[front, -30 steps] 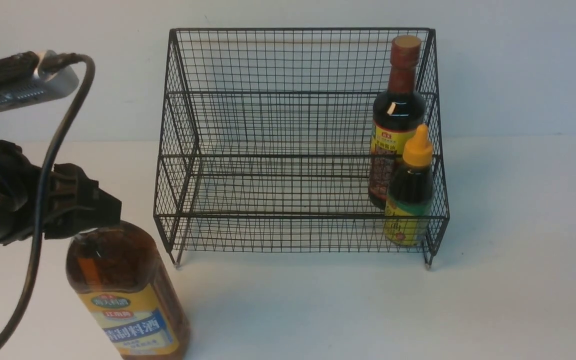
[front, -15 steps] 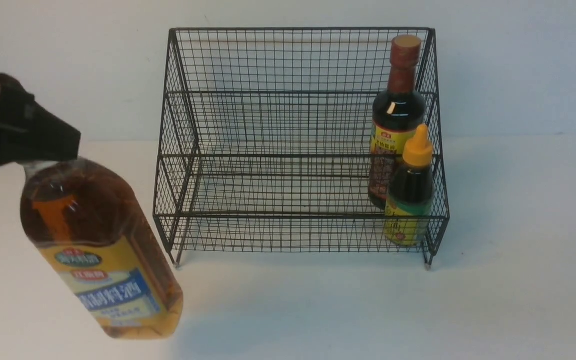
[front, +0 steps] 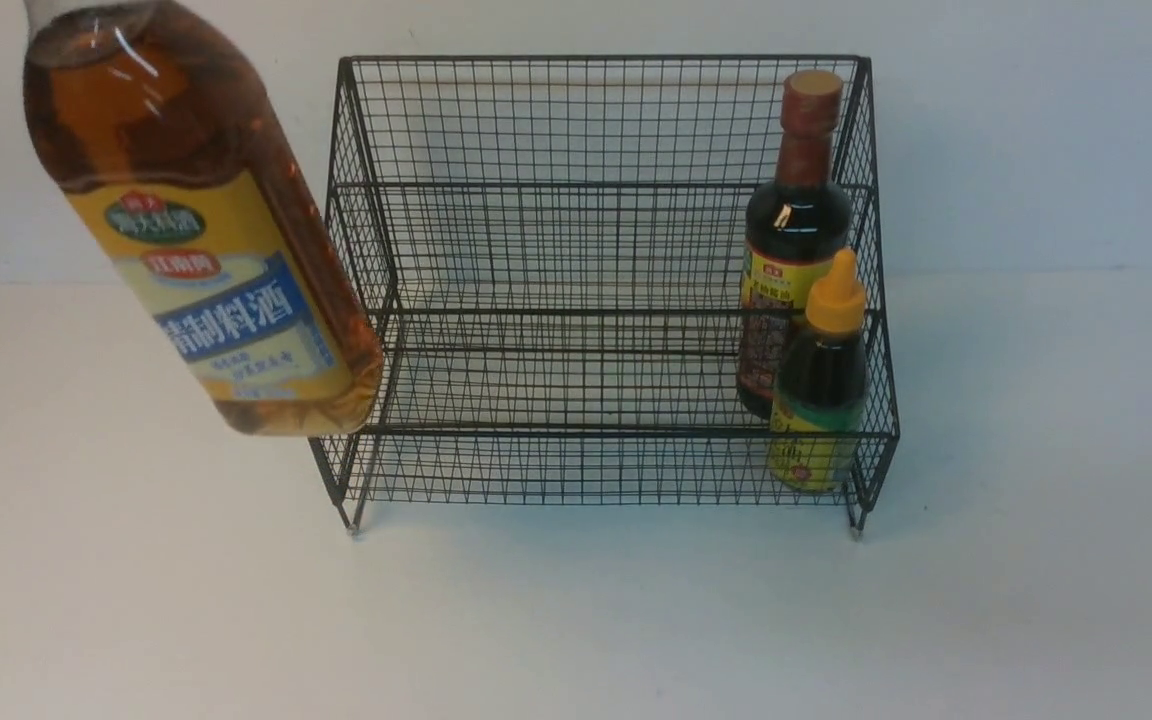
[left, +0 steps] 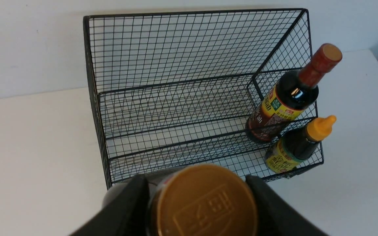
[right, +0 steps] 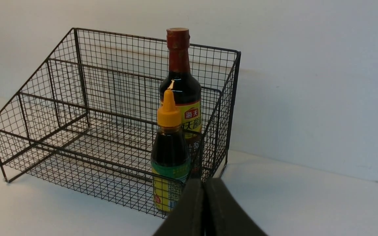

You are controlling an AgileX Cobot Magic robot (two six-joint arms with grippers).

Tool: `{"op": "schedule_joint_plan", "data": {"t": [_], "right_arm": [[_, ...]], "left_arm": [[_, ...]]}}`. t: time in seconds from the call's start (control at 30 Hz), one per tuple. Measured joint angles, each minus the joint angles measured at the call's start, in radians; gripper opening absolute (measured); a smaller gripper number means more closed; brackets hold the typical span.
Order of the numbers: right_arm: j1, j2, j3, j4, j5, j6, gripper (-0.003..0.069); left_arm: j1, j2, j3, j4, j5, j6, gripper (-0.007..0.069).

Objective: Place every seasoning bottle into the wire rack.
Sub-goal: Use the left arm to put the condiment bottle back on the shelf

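- Fingers of the left gripper [left: 199,200] grasp the large amber bottle [front: 206,220] by its capped upper end, one on each side of the tan cap [left: 208,203]; likely chosen because the neck end is slim enough to span and leaves the broad body clear to go down into a compartment.
- That bottle hangs tilted off the table, its base towards the rack and overlapping the rack's left side in the front view; whether base and wire touch, I cannot tell. Being held so high probably serves to carry the base over the wire rims.
- Outward from it, the wire rack [front: 586,433] stands on its small feet with its stepped front facing the robot, which seems to suit loading from above and in front.
- At its right end, the slim dark bottle [front: 798,240] stands upright in the rear tier, where a taller bottle would not block the front.
- Just before it, the small dark bottle [front: 821,375] with the yellow nozzle sits in the front tier. Both kept to one end, they leave a wide stretch for the amber one, the only bottle not yet in.
- Right gripper [right: 205,209]: fingers closed together on nothing, presumably idle, near the rack's right front corner in its wrist view.
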State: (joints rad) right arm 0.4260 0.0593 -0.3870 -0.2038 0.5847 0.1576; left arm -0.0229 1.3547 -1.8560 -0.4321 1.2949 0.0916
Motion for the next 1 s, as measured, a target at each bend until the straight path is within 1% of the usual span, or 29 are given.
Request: {"op": "schedule_joint_plan", "data": {"t": [0.13, 0.2, 0.37, 0.47, 0.63, 0.73, 1.0], "right_arm": [[0.0, 0.0, 0.0, 0.0, 0.0, 0.0, -0.0015], [0.0, 0.0, 0.0, -0.008, 0.001, 0.0, -0.0015], [0.0, 0.0, 0.0, -0.023, 0.002, 0.0, -0.0015], [0.0, 0.0, 0.0, -0.023, 0.002, 0.0, -0.0015], [0.0, 0.0, 0.0, -0.023, 0.003, 0.0, -0.0015], [0.0, 0.0, 0.0, -0.023, 0.003, 0.0, -0.0015], [0.0, 0.0, 0.007, -0.024, 0.003, 0.0, -0.0015]], "left_arm": [[-0.009, 0.087, -0.104, 0.003, 0.0, -0.009, 0.0323], [-0.032, 0.149, -0.213, 0.027, 0.0, -0.021, 0.0323], [-0.074, 0.216, -0.305, 0.023, -0.001, -0.03, 0.0323], [-0.112, 0.272, -0.319, 0.026, -0.004, -0.037, 0.0323], [-0.144, 0.336, -0.319, 0.06, -0.03, -0.042, 0.0323], [-0.157, 0.359, -0.319, 0.088, -0.072, -0.039, 0.0323], [-0.169, 0.37, -0.319, 0.094, -0.208, -0.034, 0.0323]]}}
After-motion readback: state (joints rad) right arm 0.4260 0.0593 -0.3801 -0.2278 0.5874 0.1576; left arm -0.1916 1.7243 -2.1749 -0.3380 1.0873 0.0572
